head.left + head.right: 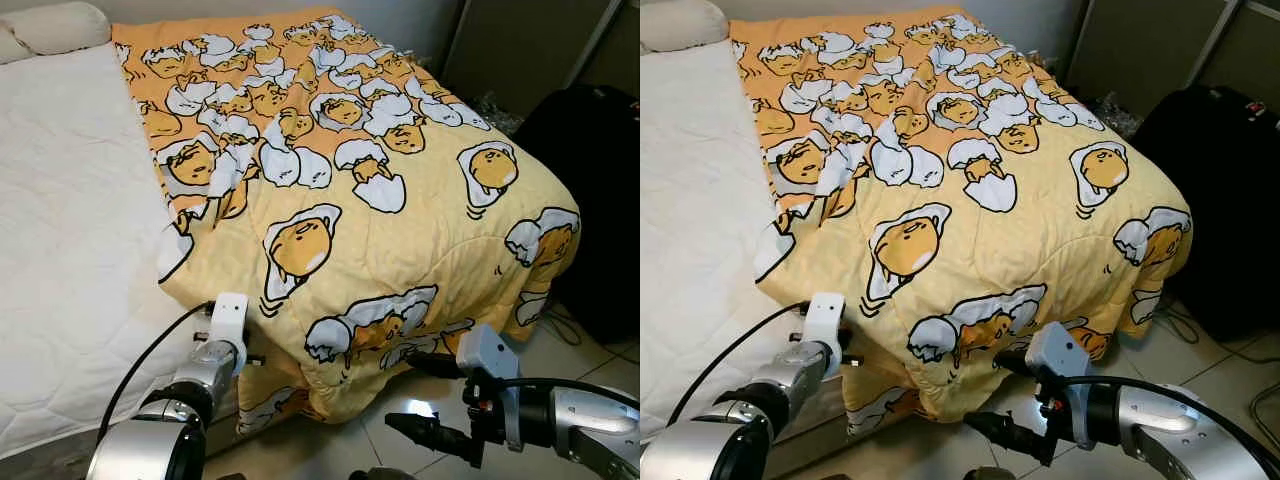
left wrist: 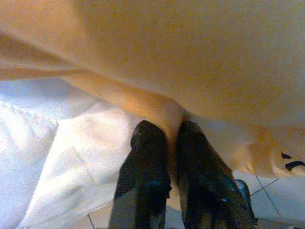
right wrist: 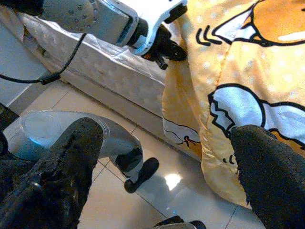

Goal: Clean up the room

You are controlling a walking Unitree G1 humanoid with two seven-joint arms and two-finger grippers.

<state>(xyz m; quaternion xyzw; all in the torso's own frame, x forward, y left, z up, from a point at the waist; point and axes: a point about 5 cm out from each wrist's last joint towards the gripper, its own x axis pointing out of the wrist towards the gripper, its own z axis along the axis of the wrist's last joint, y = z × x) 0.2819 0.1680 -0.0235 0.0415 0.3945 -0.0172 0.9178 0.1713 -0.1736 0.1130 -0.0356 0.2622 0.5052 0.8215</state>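
**Operator:** Report the position of the blanket.

**Inspector:** The yellow blanket (image 1: 380, 190), printed with egg-character figures, covers the robot's right-hand portion of the bed. Its near edge hangs over the foot of the bed toward the tiled floor (image 1: 330, 440). The white mattress cover (image 1: 70, 260) lies exposed on the robot's left-hand portion, and a pillow (image 1: 55, 25) sits at the far corner.

**Operator:** State of the left gripper?

**Inspector:** The left gripper (image 2: 172, 138) is at the blanket's lower hanging edge, at the foot of the bed. In the left wrist view its two black fingers (image 2: 145, 162) are pressed together with a fold of the orange fabric pinched between them. The white cover lies just beside that fold.

**Operator:** State of the right gripper?

**Inspector:** The right gripper (image 1: 425, 400) is low, above the floor, just in front of the draped blanket corner. Its fingers (image 3: 71, 162) are spread wide apart, nothing between them. In the right wrist view the hanging fabric lies between and beyond the fingers; contact cannot be determined.

**Operator:** Surroundings?

**Inspector:** A black bag (image 1: 590, 180) stands on the floor by the bed's right side.
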